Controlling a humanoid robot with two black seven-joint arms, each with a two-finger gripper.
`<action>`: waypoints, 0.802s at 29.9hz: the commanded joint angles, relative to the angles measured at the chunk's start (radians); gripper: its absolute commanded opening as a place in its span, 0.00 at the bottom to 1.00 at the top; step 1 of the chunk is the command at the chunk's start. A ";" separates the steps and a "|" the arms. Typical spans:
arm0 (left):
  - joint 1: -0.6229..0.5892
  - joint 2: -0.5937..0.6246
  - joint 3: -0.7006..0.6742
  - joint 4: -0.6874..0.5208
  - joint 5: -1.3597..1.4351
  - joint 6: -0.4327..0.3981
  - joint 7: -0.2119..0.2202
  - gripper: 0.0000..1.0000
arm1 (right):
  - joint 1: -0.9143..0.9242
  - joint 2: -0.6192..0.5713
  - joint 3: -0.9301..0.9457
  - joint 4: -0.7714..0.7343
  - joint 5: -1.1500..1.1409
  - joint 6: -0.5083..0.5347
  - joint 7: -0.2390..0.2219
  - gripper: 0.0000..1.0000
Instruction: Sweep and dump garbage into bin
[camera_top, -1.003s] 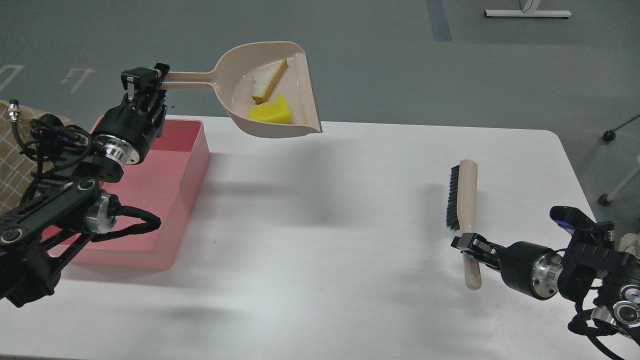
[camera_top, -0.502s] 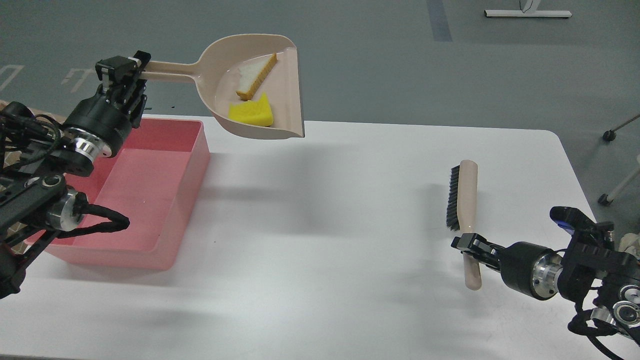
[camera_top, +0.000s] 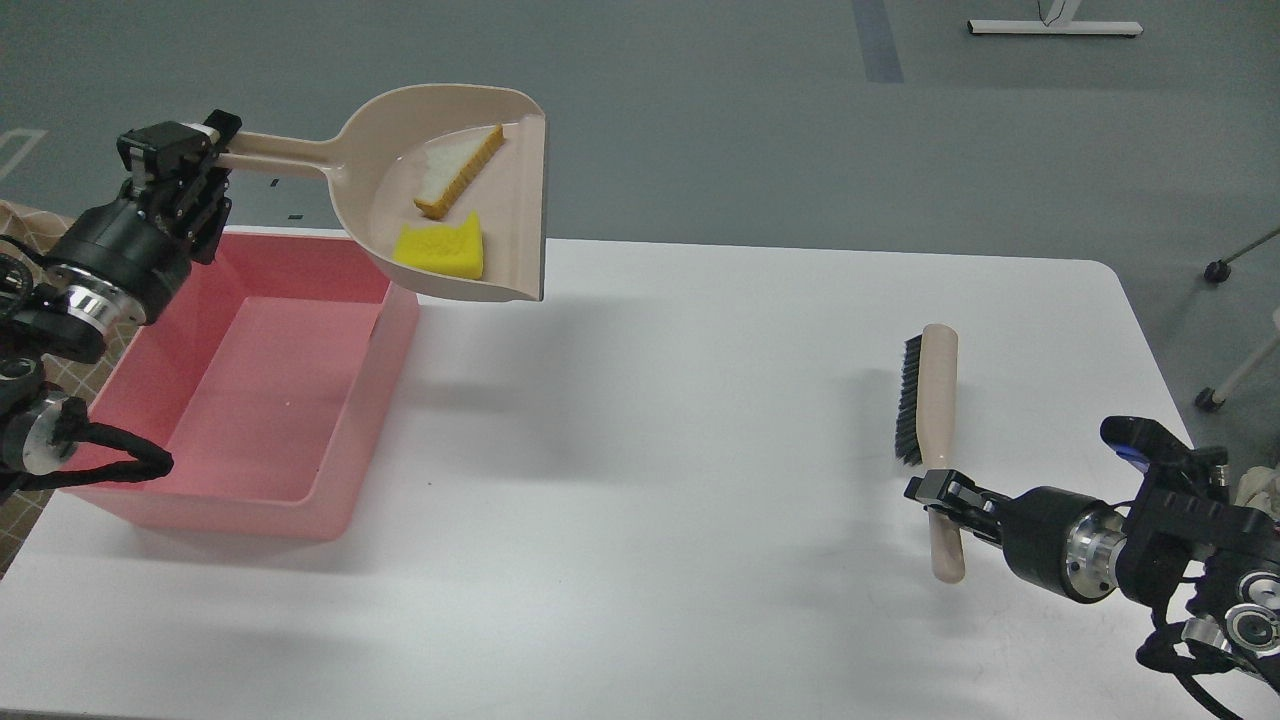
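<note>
White worktop (camera_top: 700, 450) carries our pink bin (camera_top: 330, 500) at its left end, nothing visible inside it. Raised over the bin's far right corner is the beige dustpan (camera_top: 520, 200), our left gripper (camera_top: 175, 160) with jaws clamped on its handle; it holds the bread slice (camera_top: 458, 172) and yellow sponge (camera_top: 440, 250). Well right of the bin lies the brush (camera_top: 930, 400), our right gripper (camera_top: 938, 492) with jaws closed on its handle.
</note>
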 joint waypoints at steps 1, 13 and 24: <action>0.000 0.007 0.000 0.039 -0.001 -0.024 -0.009 0.00 | 0.000 -0.001 0.001 0.000 0.000 0.000 0.000 0.09; -0.001 0.013 -0.025 0.159 0.009 -0.061 -0.032 0.00 | -0.003 0.000 0.000 0.003 0.000 0.000 0.000 0.09; -0.001 0.092 -0.048 0.220 -0.043 -0.195 -0.072 0.00 | -0.008 0.000 0.001 0.002 0.000 0.000 0.000 0.09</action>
